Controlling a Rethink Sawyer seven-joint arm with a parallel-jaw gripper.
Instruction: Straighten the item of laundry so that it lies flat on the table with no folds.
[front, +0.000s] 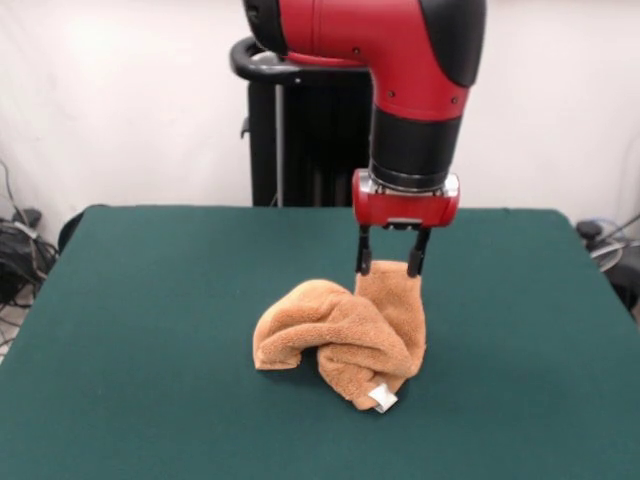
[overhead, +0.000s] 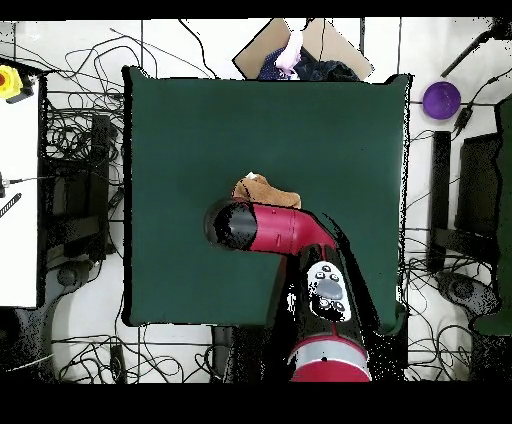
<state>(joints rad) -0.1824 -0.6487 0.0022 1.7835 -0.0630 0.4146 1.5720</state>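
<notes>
Fingers (front: 391, 262) pinch the towel (front: 340, 340)'s raised edge, we judge; we should lift higher, then drag it across the worktop (front: 150, 300), probably unrolling the folds.

The towel (front: 340, 335) is lying bunched near the middle of the desk (front: 130, 330), the claw (front: 391, 265) pinching its raised top edge from directly above, the tag (front: 383, 398) facing the near side
</notes>
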